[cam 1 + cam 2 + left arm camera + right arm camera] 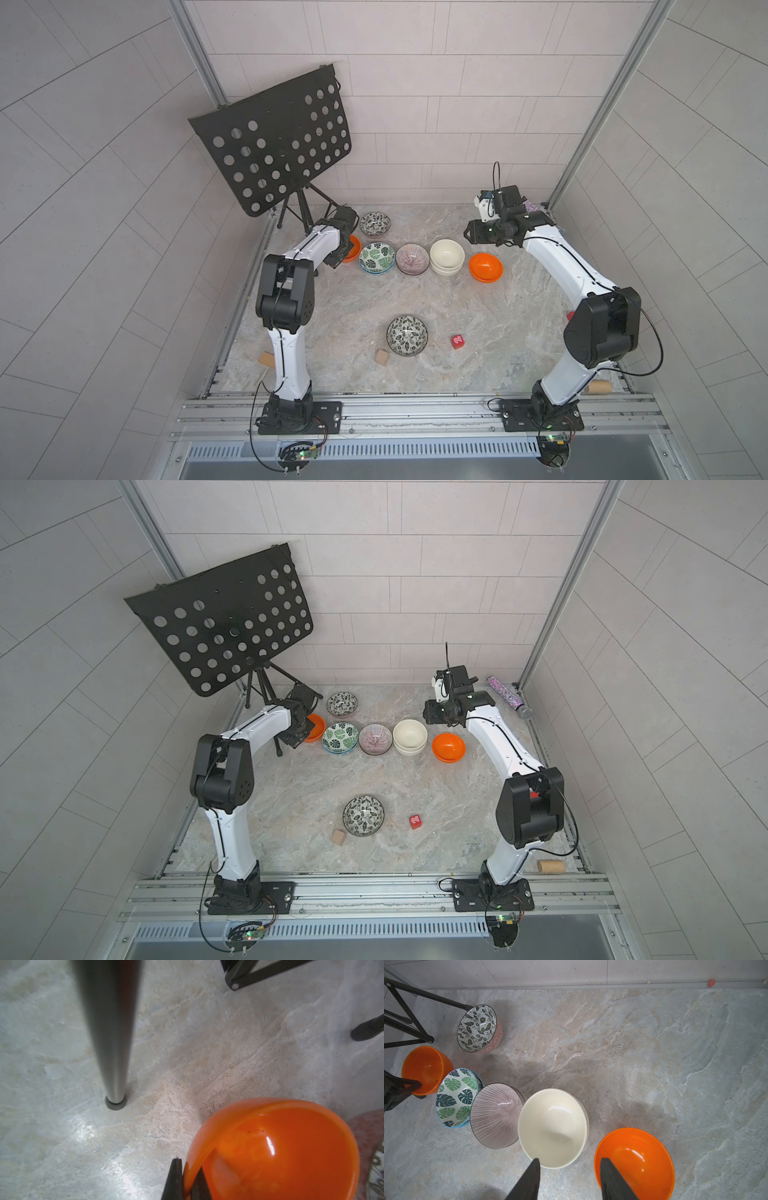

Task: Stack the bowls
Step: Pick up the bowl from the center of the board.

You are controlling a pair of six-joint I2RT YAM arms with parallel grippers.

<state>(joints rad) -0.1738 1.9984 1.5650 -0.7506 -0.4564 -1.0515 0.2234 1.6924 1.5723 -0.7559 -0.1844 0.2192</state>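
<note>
- Left wrist view: the orange bowl has its rim pinched by the L gripper. One finger is outside the wall and one inside, with the jaws clamped tight on the rim.
- Can't tell if the bowl's base is off the table; the view is too close.
- In both top views this bowl is at the end of the row, next to the legs of the music stand, and is partly hidden under the L wrist.
- The row runs on from it: green-leaf bowls (two nested), purple striped bowl, cream bowls (two nested), then the other orange bowl a little apart.
- R gripper: fingers apart w/ nothing btw them, hovering above the gap btw the cream bowls and the other orange bowl.
- The far b/w leaf bowl sits behind the row, near the stand's legs.
- The near b/w leaf bowl sits alone mid-table, well apart from the row.
- A wooden block lies just beside the near b/w leaf bowl, and a red block lies near it on the opposite side.
</note>
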